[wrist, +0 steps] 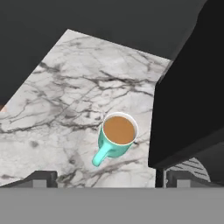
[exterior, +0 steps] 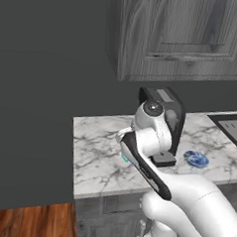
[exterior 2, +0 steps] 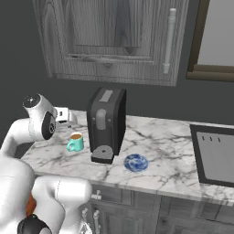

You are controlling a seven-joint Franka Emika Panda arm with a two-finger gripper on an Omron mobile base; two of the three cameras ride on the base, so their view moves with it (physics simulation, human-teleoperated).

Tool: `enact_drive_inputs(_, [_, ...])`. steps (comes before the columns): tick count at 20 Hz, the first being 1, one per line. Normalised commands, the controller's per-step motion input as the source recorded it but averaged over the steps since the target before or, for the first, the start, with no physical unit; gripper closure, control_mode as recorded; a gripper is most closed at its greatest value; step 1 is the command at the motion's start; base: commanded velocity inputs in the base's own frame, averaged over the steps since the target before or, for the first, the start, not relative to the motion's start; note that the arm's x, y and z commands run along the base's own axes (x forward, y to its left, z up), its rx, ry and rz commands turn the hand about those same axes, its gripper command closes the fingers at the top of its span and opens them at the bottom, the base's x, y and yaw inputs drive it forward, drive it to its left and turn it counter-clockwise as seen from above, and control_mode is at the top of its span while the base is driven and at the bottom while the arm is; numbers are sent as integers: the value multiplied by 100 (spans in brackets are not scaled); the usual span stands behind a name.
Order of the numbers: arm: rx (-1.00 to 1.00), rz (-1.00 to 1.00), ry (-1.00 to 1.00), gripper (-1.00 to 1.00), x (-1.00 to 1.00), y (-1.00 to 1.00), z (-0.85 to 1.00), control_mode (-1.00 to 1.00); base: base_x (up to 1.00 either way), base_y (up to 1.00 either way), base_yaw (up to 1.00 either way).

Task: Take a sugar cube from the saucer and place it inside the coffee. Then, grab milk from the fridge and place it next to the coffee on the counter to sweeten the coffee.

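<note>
The teal coffee cup [wrist: 116, 136] stands upright on the white marble counter [wrist: 65, 87], full of brown liquid, its handle pointing toward me. My gripper [wrist: 112, 180] hovers above it, open, with nothing between its fingertips [wrist: 41, 178]. Seen from the right base, the cup [exterior 2: 76, 142] sits just left of the black coffee machine [exterior 2: 107, 123], and the gripper [exterior 2: 71, 119] hangs above the cup. The blue and white saucer [exterior 2: 135, 162] lies right of the machine's drip tray, also visible from the left base as the saucer [exterior: 196, 158]. The milk is out of view.
The machine's black body [wrist: 188, 87] stands close to the cup's right side. A dark-framed inset panel [exterior 2: 215, 155] lies at the counter's right end. Grey wood-grain cabinets [exterior 2: 114, 36] hang overhead. A tall dark grey surface [exterior: 36, 110] stands past the counter's left end; whether it is the fridge I cannot tell.
</note>
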Motion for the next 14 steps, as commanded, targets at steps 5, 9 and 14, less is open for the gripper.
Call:
enact_drive_inputs(5, [1, 0, -18, -100, -43, -15, 50, -100, 0, 0, 0])
enact_drive_inputs(9, [2, 0, -17, -100, -25, -19, 37, -100, 0, 0, 0])
enact_drive_inputs(14, [3, 0, -9, -100, -17, -24, 15, -100, 0, 0, 0])
